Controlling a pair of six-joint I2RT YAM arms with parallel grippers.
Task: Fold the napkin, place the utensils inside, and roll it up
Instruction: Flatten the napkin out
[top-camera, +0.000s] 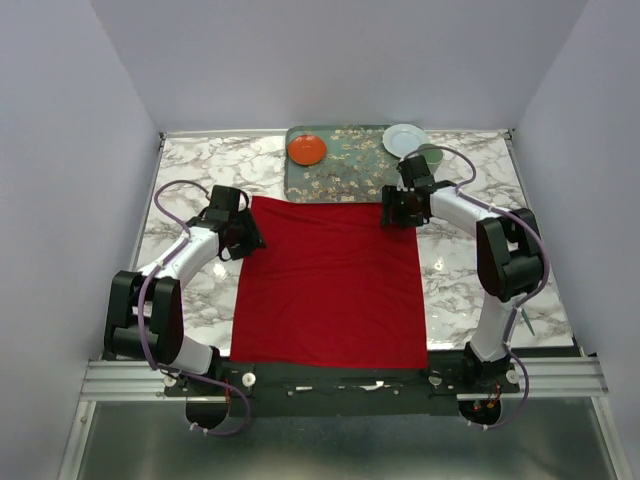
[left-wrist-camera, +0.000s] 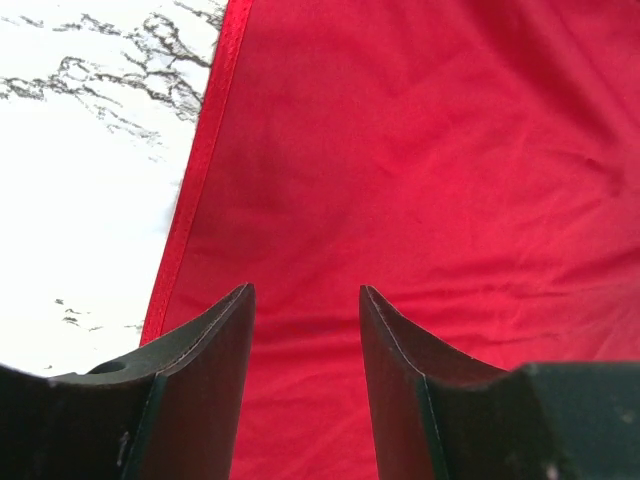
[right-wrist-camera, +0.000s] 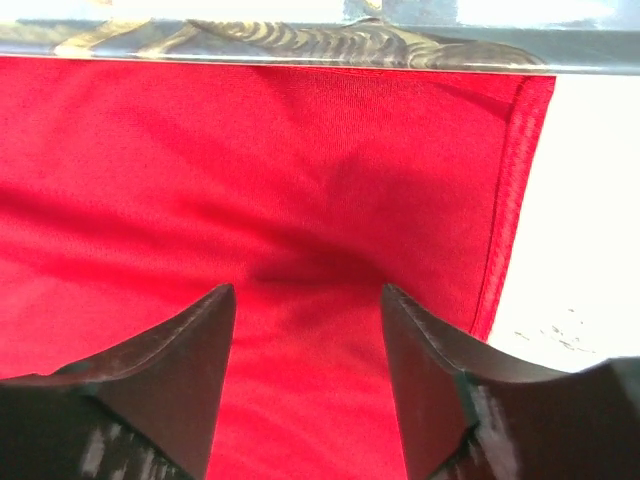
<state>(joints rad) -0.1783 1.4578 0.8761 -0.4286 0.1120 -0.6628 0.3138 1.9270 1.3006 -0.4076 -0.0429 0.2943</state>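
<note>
The red napkin (top-camera: 330, 285) lies spread flat on the marble table, its far edge against the tray. My left gripper (top-camera: 252, 240) hangs over the napkin's far left corner area, open, with only cloth (left-wrist-camera: 420, 180) showing between its fingertips (left-wrist-camera: 307, 290). My right gripper (top-camera: 392, 215) is over the far right corner, open too (right-wrist-camera: 308, 288), just above the cloth (right-wrist-camera: 250, 170), which has a small crease ahead of the fingers. A thin dark teal sliver, the utensils (top-camera: 526, 320), lies on the table right of my right arm.
A patterned tray (top-camera: 350, 170) stands at the back with an orange-red plate (top-camera: 307, 150) on it. A white plate (top-camera: 404, 138) and a pale green cup (top-camera: 431, 155) sit at its right end. The tray's rim (right-wrist-camera: 300, 45) runs close ahead of my right gripper.
</note>
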